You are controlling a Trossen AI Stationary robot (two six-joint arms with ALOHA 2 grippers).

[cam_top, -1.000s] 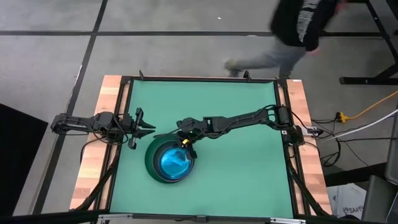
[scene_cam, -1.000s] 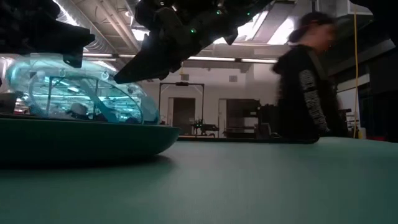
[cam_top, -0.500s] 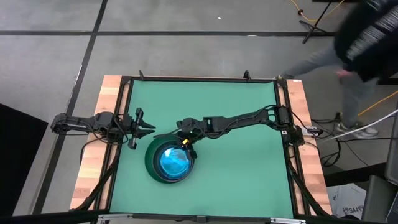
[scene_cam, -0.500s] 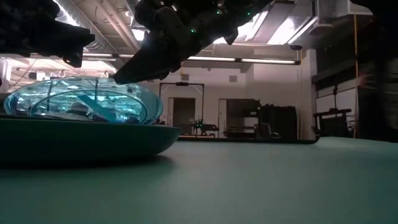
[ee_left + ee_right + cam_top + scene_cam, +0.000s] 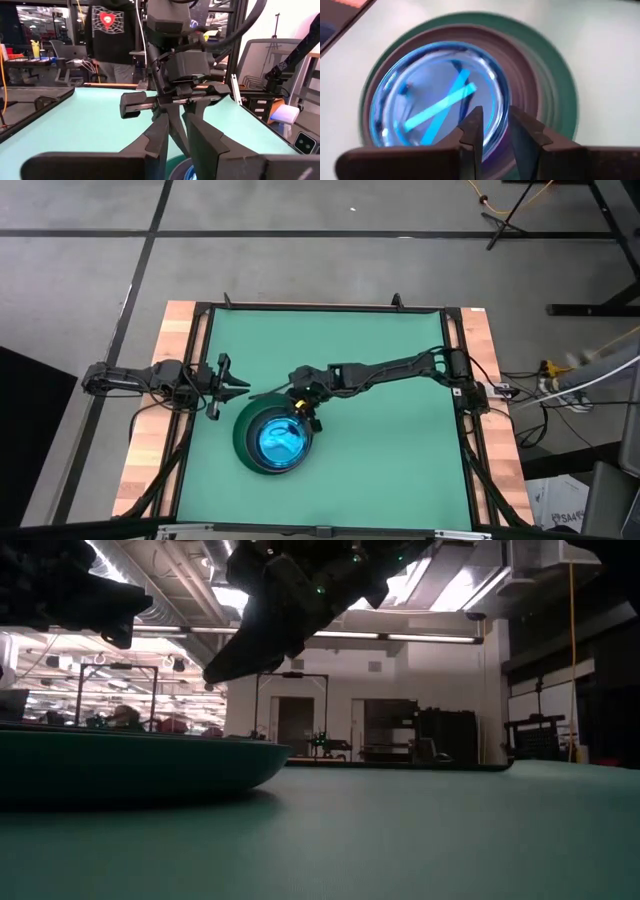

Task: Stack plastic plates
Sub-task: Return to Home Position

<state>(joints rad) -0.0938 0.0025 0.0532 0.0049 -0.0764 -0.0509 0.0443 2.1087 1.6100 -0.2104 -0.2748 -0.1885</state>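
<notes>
Stack: the plastic plates [image 5: 275, 438] sat nested in one pile on the green table [image 5: 390, 470], left of its middle.
High view: the pile read as a dark green rim around a bright cyan centre. It alone showed both arms whole, one folded at the table's left edge and the other stretched in from the right side.
Right gripper [image 5: 495, 112]: it hung over the pile's rim on the side toward the table's middle. Its fingers were parted by a narrow gap and gripped nothing.
Right wrist view: looking down into the pile, it showed a dull pinkish-brown band between the cyan plate [image 5: 435, 100] and the green rim. Two bright cyan streaks crossed on the cyan plate.
Low view: only the large dark green plate [image 5: 130, 755] showed, as a shallow side profile. Nothing cyan rose above its rim, and the right gripper's dark tip stood clear above it.
Left gripper [image 5: 178, 120]: it waited at the table's left edge, pointing at the pile and near it. Its fingers were slightly apart and held nothing.
Left wrist view: past those fingers the other arm's gripper faced the camera. Beyond the table a person [image 5: 107, 35] in a dark top stood, seen in no other view.
</notes>
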